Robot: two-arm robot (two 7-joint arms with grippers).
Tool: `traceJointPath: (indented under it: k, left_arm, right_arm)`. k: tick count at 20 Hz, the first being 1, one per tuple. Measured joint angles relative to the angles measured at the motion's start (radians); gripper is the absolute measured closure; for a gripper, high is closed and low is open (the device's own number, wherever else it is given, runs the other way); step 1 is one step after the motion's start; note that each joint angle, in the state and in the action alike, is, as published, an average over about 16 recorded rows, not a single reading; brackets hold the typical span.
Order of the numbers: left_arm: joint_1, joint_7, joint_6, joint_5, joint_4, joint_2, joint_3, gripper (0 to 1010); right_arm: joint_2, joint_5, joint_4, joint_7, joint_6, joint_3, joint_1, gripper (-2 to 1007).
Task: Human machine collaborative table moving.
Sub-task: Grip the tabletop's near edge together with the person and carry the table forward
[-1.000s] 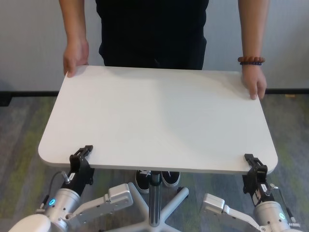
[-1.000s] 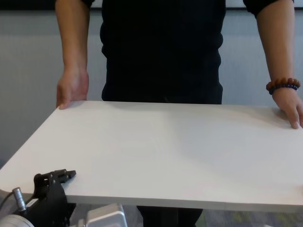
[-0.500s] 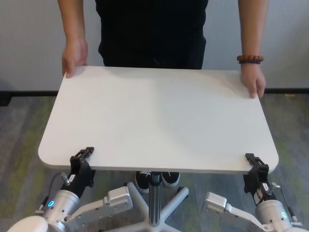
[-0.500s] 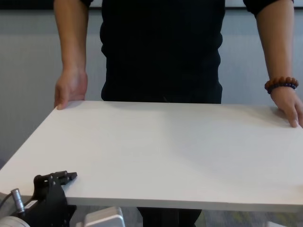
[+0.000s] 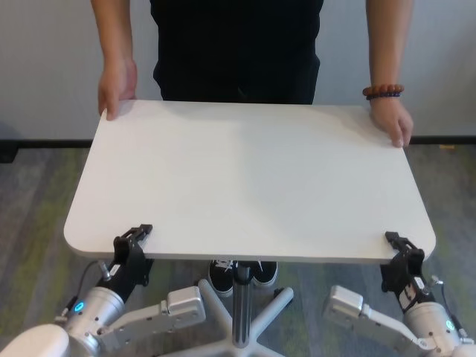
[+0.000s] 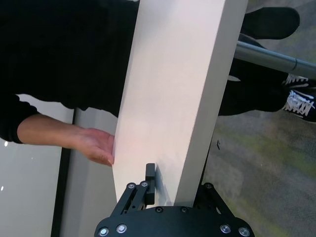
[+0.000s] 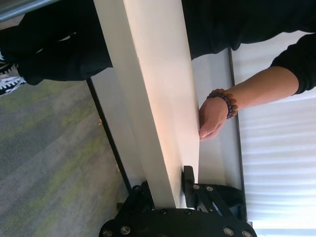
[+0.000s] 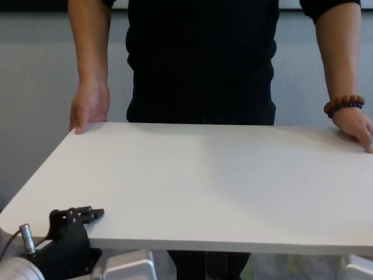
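The white table (image 5: 245,178) fills the middle of the head view. The human (image 5: 238,44), in a black top, stands at its far side with one hand (image 5: 117,89) on the far left corner. The other hand (image 5: 393,123), with a bead bracelet (image 5: 383,91), is on the far right corner. My left gripper (image 5: 134,242) is shut on the near edge by the near left corner, one finger above and one below. It also shows in the chest view (image 8: 78,219) and the left wrist view (image 6: 168,190). My right gripper (image 5: 399,251) clamps the near right corner the same way, as the right wrist view (image 7: 173,190) shows.
The slim metal pedestal leg (image 5: 239,297) runs down to a white star-shaped base (image 5: 212,301) between my arms. The human's black-and-white sneakers (image 5: 222,277) show under the tabletop. Grey-green carpet (image 5: 30,193) lies all around, with a pale wall (image 5: 44,59) behind the human.
The tabletop has shifted slightly to the right, and both grippers and the human's hands have moved with it. Both grips are unchanged.
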Motion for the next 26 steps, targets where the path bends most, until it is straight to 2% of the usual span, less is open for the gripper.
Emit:
traceJointPath:
  k: [6,12,19,26]
  left_arm:
    - [-0.017,-0.022,-0.01,-0.01,-0.011,0.01,-0.002,688]
    - [-0.044,-0.035,-0.01,-0.018,0.0,0.009,-0.006,688]
    - [-0.087,-0.047,-0.014,-0.025,0.04,-0.001,0.0,687]
    - [-0.135,-0.042,-0.016,-0.026,0.098,-0.022,0.019,687]
  right_arm:
    - [-0.004,0.01,0.016,0.021,-0.024,0.025,0.017,775]
    - [-0.019,-0.005,0.065,0.042,-0.045,0.031,0.061,775]
    - [-0.039,-0.024,0.131,0.062,-0.077,0.034,0.115,775]
    - [-0.057,-0.036,0.181,0.072,-0.111,0.042,0.151,775]
